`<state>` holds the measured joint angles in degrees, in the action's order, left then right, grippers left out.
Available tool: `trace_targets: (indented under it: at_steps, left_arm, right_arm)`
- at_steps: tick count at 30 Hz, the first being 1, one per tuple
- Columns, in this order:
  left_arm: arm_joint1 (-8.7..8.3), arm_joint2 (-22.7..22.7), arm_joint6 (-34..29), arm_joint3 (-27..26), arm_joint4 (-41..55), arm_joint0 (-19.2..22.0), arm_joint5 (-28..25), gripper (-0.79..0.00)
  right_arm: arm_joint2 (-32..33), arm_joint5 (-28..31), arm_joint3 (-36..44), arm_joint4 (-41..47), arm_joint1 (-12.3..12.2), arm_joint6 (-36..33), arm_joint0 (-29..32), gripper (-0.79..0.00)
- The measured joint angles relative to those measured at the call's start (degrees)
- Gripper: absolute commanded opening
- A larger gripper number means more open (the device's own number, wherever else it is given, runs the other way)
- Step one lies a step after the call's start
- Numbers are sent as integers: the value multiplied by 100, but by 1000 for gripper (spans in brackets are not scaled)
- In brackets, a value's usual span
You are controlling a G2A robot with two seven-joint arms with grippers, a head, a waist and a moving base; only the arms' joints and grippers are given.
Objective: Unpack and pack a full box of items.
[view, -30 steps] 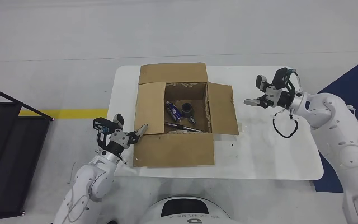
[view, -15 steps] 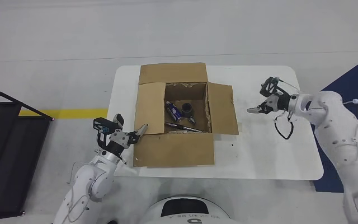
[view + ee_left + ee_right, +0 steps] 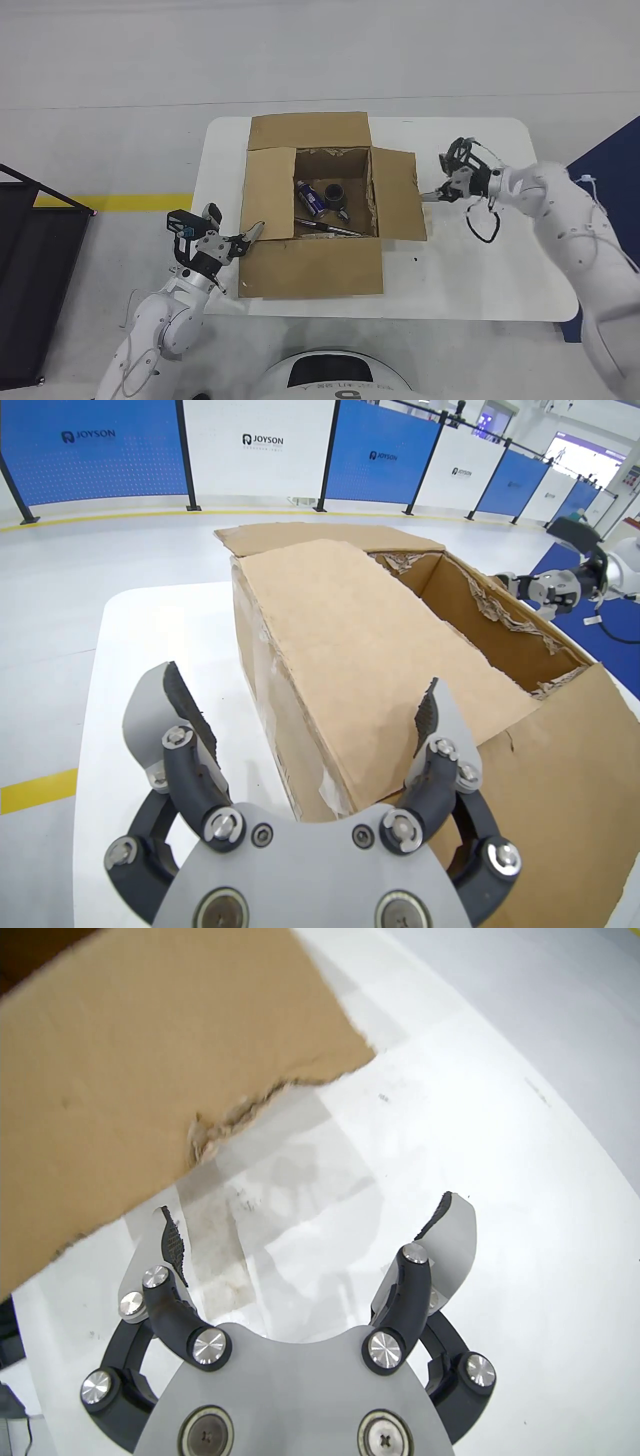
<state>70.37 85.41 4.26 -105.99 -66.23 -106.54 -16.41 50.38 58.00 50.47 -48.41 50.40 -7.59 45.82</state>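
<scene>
Grey metal fingers with black ribbed pads, spread wide: right gripper (image 3: 309, 1207) open, holding nothing. It hangs low over the white table (image 3: 480, 270), just off the outer edge of the right flap (image 3: 125, 1053). That edge is torn and ragged. One fingertip (image 3: 170, 1223) sits close by it; contact can't be told.

Left gripper (image 3: 302, 680) likewise open and bare, just beside the near left corner of the box (image 3: 310, 268), fingers aimed across the left flap (image 3: 350, 615).

Box: brown cardboard, toward the table's far side, four flaps folded outward, inner rim ragged in places. On its floor:
- a small tube (image 3: 306, 196) with blue on it
- a dark ring (image 3: 334, 191) beside the tube
- a thin dark tool (image 3: 328, 228) along the near wall

All three lie well apart from both grippers. The right flap and the box wall stand between them and the right gripper.

Writing: dark print on the white panels (image 3: 262, 445) behind the table, set between blue ones.

Room:
- A broad band of white table top runs from the right flap to the rounded right edge.
- On the left, a narrow strip lies between the left flap and the table edge.
- The near flap reaches almost to the near edge.
- Beyond is grey floor, with a yellow line (image 3: 120, 202) and a black rack (image 3: 25, 270) at left and a blue mat (image 3: 612, 150) at right.
</scene>
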Motion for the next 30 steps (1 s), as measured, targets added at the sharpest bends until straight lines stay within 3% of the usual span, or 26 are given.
trace_targets:
  at_steps: [6,12,19,23,30]
  left_arm:
    - [0,0,0,0,0,0,0,0]
    - [0,0,0,0,0,0,0,0]
    - [0,0,0,0,0,0,0,0]
    - [0,10,1,5,-20,7,22,0]
    - [13,68,234,36,-450,-56,717,0]
  right_arm:
    - [-338,0,-13,2385,-55,-828,-186,0]
    - [-472,0,317,3361,-138,-1589,-341,0]
    - [-453,0,940,3149,-193,-1702,-427,0]
    - [-464,-61,1247,2403,-164,-1543,-393,0]
    - [-620,-924,1528,1402,-1,-1106,-294,0]
